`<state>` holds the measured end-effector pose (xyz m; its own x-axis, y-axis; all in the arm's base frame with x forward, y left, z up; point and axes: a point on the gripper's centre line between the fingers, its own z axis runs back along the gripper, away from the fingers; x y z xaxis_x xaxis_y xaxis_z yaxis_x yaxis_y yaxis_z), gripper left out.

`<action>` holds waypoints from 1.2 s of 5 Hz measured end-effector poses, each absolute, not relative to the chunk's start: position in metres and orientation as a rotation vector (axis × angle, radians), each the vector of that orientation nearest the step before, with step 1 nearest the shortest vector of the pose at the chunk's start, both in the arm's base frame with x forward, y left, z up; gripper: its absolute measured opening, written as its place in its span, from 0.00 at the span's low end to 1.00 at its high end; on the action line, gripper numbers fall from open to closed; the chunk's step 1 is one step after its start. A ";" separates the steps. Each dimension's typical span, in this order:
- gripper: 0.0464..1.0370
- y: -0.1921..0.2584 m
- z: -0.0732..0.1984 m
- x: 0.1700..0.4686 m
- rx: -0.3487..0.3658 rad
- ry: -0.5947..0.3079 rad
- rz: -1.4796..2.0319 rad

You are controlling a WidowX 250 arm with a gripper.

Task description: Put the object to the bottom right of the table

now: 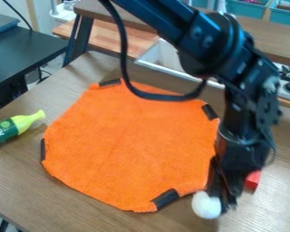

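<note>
The black gripper (225, 197) hangs low over the bottom right part of the table, just outside the orange cloth's lower right edge. Against its lower left side is a rounded white object (206, 205), partly covered by the gripper; whether it is held cannot be told. A red object (253, 180) shows behind the gripper on the right, mostly hidden by it. The wooden table (268, 208) lies under all of these.
An orange cloth (129, 145) with black strips at its edge covers the middle of the table. At the left edge lies a yellow-green bottle (7, 128) with a dark label. A raised wooden shelf (268, 38) runs along the back, with a white tray beneath.
</note>
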<state>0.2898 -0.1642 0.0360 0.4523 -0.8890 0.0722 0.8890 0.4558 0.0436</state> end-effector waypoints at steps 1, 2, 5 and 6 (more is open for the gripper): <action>0.02 -0.166 0.030 0.291 0.020 -0.090 -1.087; 0.15 -0.166 0.027 0.291 0.020 -0.084 -1.120; 0.95 -0.122 0.059 0.294 0.086 -0.180 -1.062; 0.96 -0.084 0.058 0.303 0.183 -0.158 -0.922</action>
<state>0.3032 -0.0836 0.0576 0.5949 -0.8018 0.0568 0.7750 0.5909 0.2242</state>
